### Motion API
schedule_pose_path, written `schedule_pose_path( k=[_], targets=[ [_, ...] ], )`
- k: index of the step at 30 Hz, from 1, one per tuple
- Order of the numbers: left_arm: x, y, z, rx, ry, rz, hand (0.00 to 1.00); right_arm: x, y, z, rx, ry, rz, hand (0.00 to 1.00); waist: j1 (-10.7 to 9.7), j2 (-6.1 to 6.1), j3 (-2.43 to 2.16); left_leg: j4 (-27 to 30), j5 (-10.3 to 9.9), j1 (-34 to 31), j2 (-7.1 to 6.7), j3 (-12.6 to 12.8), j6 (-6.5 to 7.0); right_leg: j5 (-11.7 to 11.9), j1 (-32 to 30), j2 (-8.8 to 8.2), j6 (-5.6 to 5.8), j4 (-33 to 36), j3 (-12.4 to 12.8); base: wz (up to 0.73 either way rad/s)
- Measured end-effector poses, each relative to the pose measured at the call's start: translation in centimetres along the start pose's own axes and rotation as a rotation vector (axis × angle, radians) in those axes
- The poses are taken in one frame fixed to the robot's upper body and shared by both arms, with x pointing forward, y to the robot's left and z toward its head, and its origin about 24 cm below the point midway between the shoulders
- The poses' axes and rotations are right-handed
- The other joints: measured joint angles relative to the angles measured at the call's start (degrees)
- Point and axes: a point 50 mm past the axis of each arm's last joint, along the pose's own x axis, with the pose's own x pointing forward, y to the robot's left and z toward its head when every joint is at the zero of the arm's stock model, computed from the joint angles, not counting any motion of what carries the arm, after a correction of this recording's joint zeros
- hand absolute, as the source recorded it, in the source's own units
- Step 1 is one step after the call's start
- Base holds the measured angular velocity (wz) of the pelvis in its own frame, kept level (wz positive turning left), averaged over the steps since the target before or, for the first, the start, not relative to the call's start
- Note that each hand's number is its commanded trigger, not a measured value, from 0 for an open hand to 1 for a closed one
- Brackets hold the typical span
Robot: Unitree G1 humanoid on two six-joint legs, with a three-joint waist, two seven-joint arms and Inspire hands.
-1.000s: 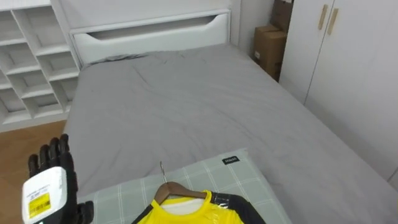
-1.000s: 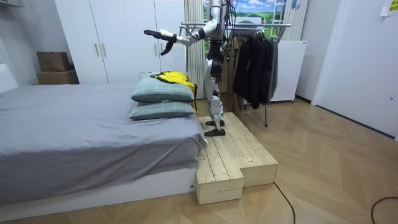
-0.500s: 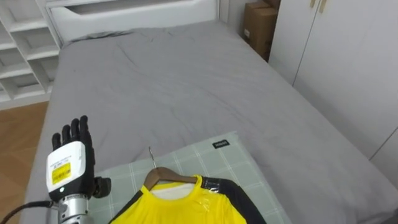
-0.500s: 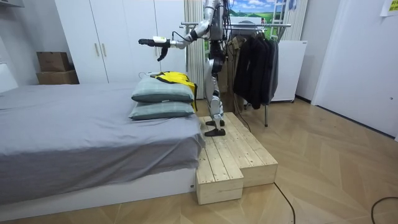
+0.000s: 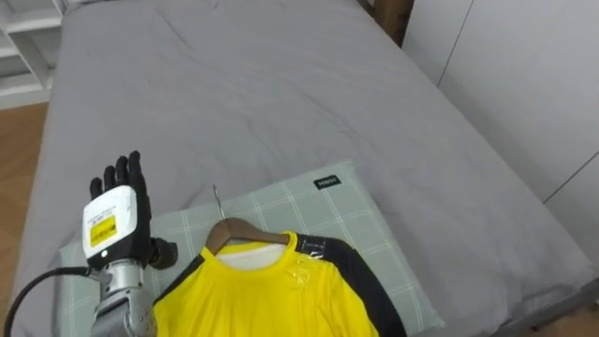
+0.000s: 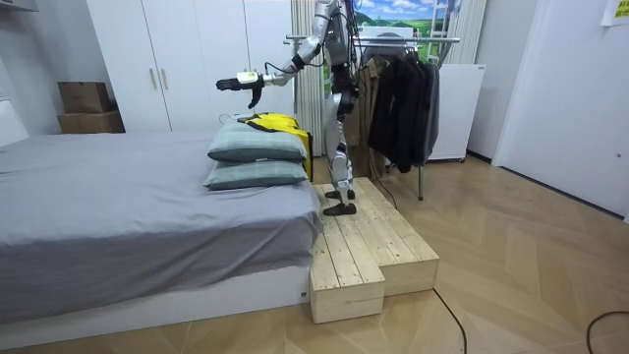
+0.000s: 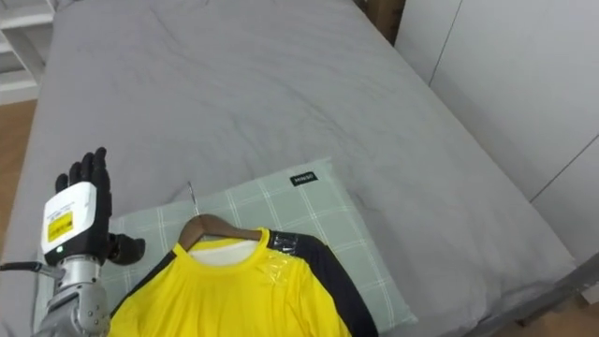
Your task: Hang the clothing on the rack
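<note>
A yellow shirt (image 5: 267,295) with dark sleeves lies on a wooden hanger (image 5: 232,229) with a metal hook, spread over the green checked pillows (image 5: 337,211) at the near end of the bed. My left hand (image 5: 117,211) is raised above the pillows' left side, left of the hanger and apart from it, fingers straight and empty. In the room view the shirt (image 6: 273,122) rests on the stacked pillows (image 6: 257,147), and my left hand (image 6: 236,83) reaches out above them. I stand on a wooden platform (image 6: 369,241) by the bed.
The grey bed (image 5: 281,84) stretches away ahead, with white wardrobe doors (image 5: 524,84) on the right and wood floor on the left. In the room view a clothes rack (image 6: 413,44) with dark garments stands behind me.
The view has tilted down, bringing the shirt and pillows higher in the picture. My left hand has come forward and lower over the pillows, nearer the hanger.
</note>
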Motion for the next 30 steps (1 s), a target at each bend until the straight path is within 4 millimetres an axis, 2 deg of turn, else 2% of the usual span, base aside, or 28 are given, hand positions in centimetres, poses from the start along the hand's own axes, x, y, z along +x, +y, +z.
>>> schedule_pose_path(
  k=[1,2,5,11,20,30],
  targets=[
    [0.0,0.0,0.0,-0.001,0.004,-0.002,0.00,0.0,0.0,0.1,0.001,-0.002,0.000,0.00,0.05,-0.08,0.14,0.22,0.00,-0.17,0.00,-0.01,-0.01,0.00,-0.06,0.00,0.00,0.00,0.00,0.00],
    [0.0,-0.1,-0.2,-0.009,0.018,-0.011,0.00,0.0,0.0,0.3,-0.001,-0.010,-0.001,0.00,0.11,-0.22,0.49,0.45,0.00,-0.26,0.00,-0.01,-0.01,0.00,-0.06,-0.02,0.00,0.01,0.03,0.00],
    [-0.2,-0.6,-0.3,-0.010,0.027,-0.040,0.00,0.0,0.0,0.8,0.008,-0.030,-0.011,0.00,0.10,-0.48,0.71,0.44,0.00,-0.66,-0.02,-0.11,-0.01,0.00,-0.34,-0.05,0.00,0.01,0.04,0.03],
    [-0.5,-1.1,0.1,-0.021,0.020,-0.075,0.00,0.0,-0.1,1.4,0.008,-0.051,-0.025,0.00,0.08,-0.49,0.71,0.36,0.00,-1.36,-0.04,-0.33,-0.01,-0.01,-1.01,-0.01,0.00,0.08,-0.01,0.01],
    [-1.8,-3.0,0.7,-0.010,0.000,-0.173,0.00,0.0,-0.1,2.1,0.022,-0.082,-0.038,0.00,0.31,-0.53,0.68,-1.25,0.05,-0.86,0.00,-0.48,-0.07,0.00,-1.40,0.02,0.00,0.71,-0.65,0.00],
    [-2.1,-3.7,1.1,-0.011,-0.018,-0.249,0.00,0.0,0.0,2.1,0.045,-0.081,-0.044,0.00,0.52,-0.58,0.55,-1.16,1.23,-0.82,-0.44,-0.66,-0.18,0.00,-1.21,-0.50,0.00,0.71,-1.11,0.03]
  ],
)
